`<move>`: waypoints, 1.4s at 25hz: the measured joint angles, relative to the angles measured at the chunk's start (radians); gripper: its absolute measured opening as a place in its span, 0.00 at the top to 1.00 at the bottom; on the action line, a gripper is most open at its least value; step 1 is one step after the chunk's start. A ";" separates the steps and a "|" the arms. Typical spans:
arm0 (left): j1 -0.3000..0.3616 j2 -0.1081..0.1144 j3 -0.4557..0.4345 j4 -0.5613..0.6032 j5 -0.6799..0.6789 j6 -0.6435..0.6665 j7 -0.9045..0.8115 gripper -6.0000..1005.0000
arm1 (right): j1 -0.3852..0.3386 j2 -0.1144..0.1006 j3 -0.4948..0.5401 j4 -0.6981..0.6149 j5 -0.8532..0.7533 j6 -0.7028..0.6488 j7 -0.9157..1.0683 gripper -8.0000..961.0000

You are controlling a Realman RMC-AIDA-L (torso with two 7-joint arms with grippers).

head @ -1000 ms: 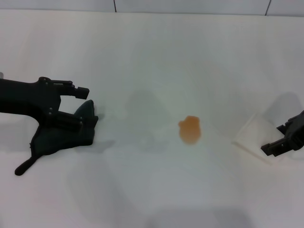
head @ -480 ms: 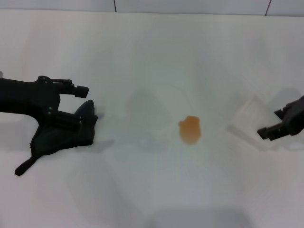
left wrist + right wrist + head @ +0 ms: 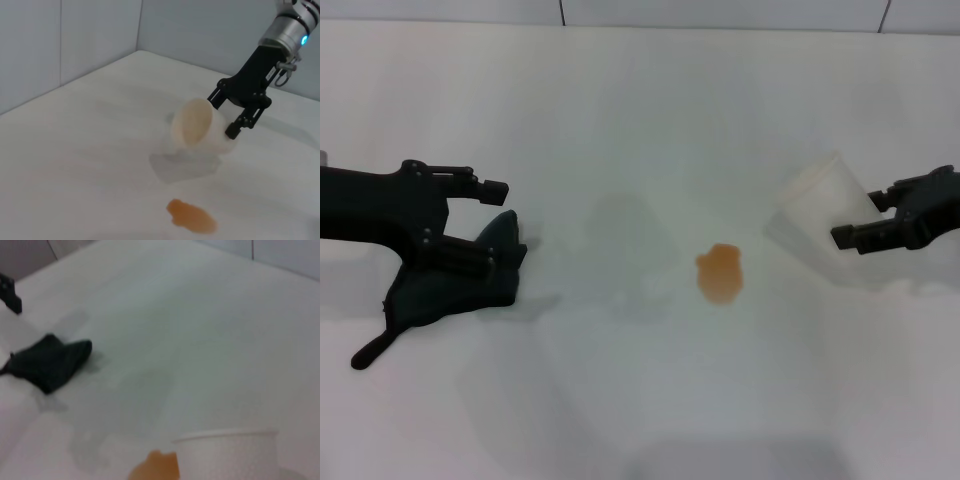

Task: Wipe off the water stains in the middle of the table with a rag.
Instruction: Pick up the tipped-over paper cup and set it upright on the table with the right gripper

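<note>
Between rag [image 3: 455, 290] and stain [image 3: 721, 273]: bare table [image 3: 620, 130], open passage.
Right of stain: cup [image 3: 817, 208] in right gripper [image 3: 865, 225] stands near.

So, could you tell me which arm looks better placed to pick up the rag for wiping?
The left. Its gripper is open right over the rag at the table's left side. The right gripper is shut on the plastic cup, across the water stains.
</note>
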 joint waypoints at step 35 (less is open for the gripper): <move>0.002 -0.034 -0.003 0.004 -0.017 -0.018 0.013 0.12 | 0.000 -0.003 0.419 0.714 0.364 0.156 -0.818 0.29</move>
